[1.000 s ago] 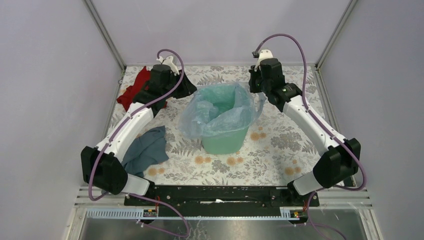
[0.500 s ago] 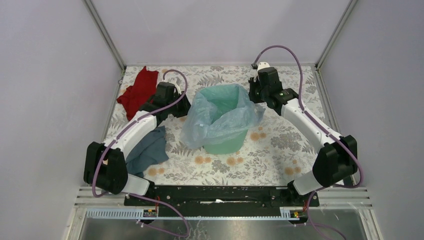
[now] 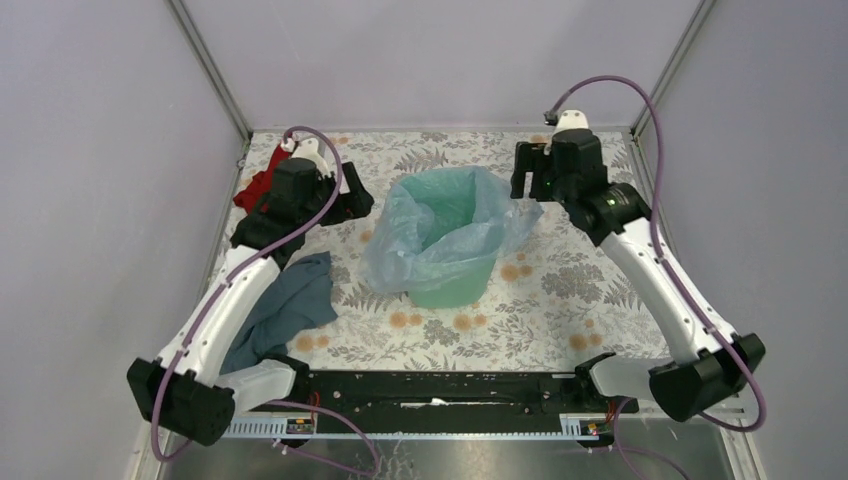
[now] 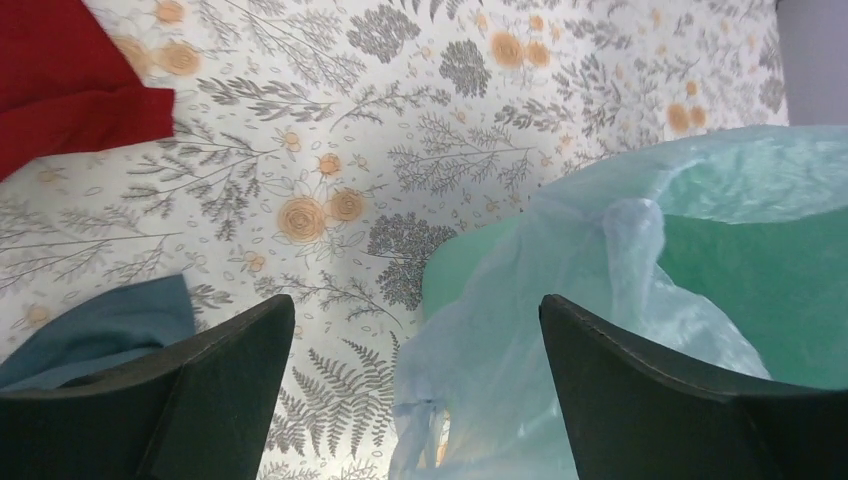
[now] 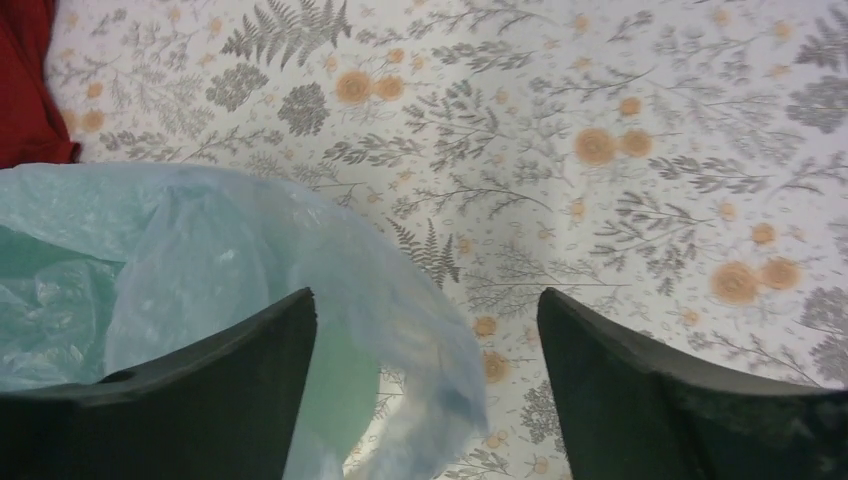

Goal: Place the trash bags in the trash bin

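Observation:
The mint-green trash bin (image 3: 450,285) stands upright at mid-table. The pale-blue trash bag (image 3: 395,245) lines its mouth, with the film spilling over the rim and hanging down the left and right sides. My left gripper (image 3: 350,205) hovers just left of the bin, open, with nothing between its fingers. In the left wrist view the left gripper (image 4: 415,305) looks down on loose bag film (image 4: 560,330) and the bin wall (image 4: 462,272). My right gripper (image 3: 528,185) hangs open above the bin's right rim. The right wrist view shows the right gripper (image 5: 425,297) clear of the bag (image 5: 200,250).
A red cloth (image 3: 258,185) lies at the back left behind the left wrist. A grey-blue cloth (image 3: 285,305) lies front left under the left forearm. Enclosure walls stand close on three sides of the floral table cover (image 3: 560,290).
Both grippers have opened and let go of the bag's edges. Both have drawn outward from the bin, and the bag now hangs slack over the rim.

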Available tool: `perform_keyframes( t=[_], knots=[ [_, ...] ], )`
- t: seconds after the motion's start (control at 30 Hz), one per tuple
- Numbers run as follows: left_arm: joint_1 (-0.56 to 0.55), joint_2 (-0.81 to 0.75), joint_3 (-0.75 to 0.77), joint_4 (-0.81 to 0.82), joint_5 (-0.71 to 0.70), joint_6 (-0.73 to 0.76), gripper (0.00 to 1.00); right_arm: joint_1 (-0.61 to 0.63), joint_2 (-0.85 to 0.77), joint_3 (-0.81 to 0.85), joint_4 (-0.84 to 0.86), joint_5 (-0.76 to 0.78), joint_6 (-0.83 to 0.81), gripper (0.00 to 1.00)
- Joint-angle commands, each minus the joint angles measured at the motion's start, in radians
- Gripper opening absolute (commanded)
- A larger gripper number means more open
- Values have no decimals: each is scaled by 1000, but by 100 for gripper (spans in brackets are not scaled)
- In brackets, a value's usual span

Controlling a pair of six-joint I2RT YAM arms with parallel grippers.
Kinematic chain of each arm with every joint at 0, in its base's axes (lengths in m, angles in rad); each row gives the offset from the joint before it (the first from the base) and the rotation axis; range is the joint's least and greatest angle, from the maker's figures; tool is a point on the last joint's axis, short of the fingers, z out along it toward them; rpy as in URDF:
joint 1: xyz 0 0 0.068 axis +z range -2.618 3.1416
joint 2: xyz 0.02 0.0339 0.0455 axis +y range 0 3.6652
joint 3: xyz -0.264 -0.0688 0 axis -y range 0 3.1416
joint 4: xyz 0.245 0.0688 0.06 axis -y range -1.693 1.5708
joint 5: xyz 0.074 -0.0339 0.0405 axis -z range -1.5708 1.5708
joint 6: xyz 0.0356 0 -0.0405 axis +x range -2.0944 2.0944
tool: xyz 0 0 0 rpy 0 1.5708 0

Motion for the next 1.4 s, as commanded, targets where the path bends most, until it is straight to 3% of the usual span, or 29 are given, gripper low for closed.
perform_keyframes(
  t=[0.0,0.07,0.43,0.67,0.93,1.0,1.1,1.2,1.37],
  knots=[
    [5,-100,-12,-44,-91,11,99,-4,-82,-32,-70,97,32,92],
    [5,-132,-44,-44,-59,-9,99,-12,-115,-65,-68,88,58,99],
    [5,-310,-144,-95,42,-84,99,-190,-215,-254,80,-362,222,100],
    [5,-394,-264,-58,166,-207,98,-230,-193,-313,161,-440,224,100],
    [4,-415,-390,22,283,-290,92,-231,-168,-452,337,-582,262,86],
    [3,-402,-440,95,349,-325,95,-231,-155,-485,361,-604,270,80],
    [3,-372,-517,225,447,-410,92,-231,-145,-521,379,-604,272,60],
    [3,-343,-551,303,448,-436,82,-231,-149,-551,385,-574,264,37],
    [3,-250,-527,313,406,-390,59,-231,-141,-607,395,-526,239,16]
  ],
)
